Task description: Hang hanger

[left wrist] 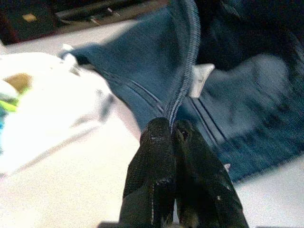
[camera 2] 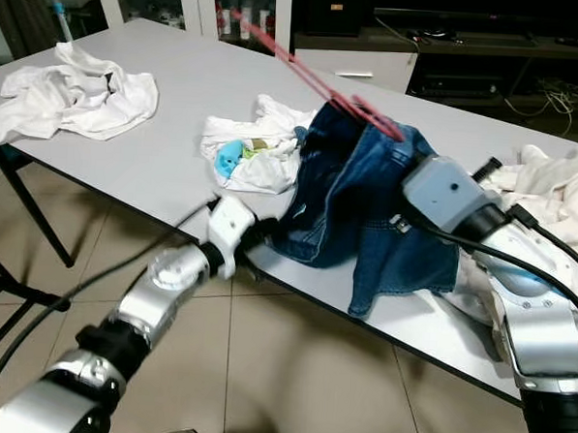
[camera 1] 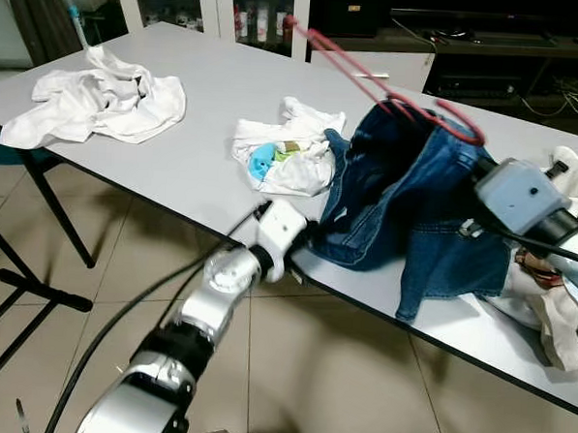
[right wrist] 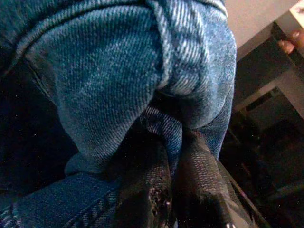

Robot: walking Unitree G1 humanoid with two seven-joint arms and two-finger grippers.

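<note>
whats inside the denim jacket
A red hanger sticks out of the top of the denim jacket, so part of it sits inside. The rest of the hanger is covered by the cloth, which both claws pinch.

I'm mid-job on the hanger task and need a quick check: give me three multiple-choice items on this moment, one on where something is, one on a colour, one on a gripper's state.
1. Where does the red plastic hanger sit?
A. on the floor
B. sticking up out of the blue denim garment
C. on the crumpled white cloth at the table's far left

2. What colour is the small patch in the white bundle beside the denim?
A. turquoise
B. orange
C. purple

3. What is the left gripper doing?
A. open above the table
B. shut on the hanger
C. shut on the denim's hem

Answers:
1 B, the hanger's long arm rises from the denim's top.
2 A, a turquoise spot with some green shows in the bundle.
3 C, the left wrist view shows the jaws pinched on a stitched denim edge.
</note>
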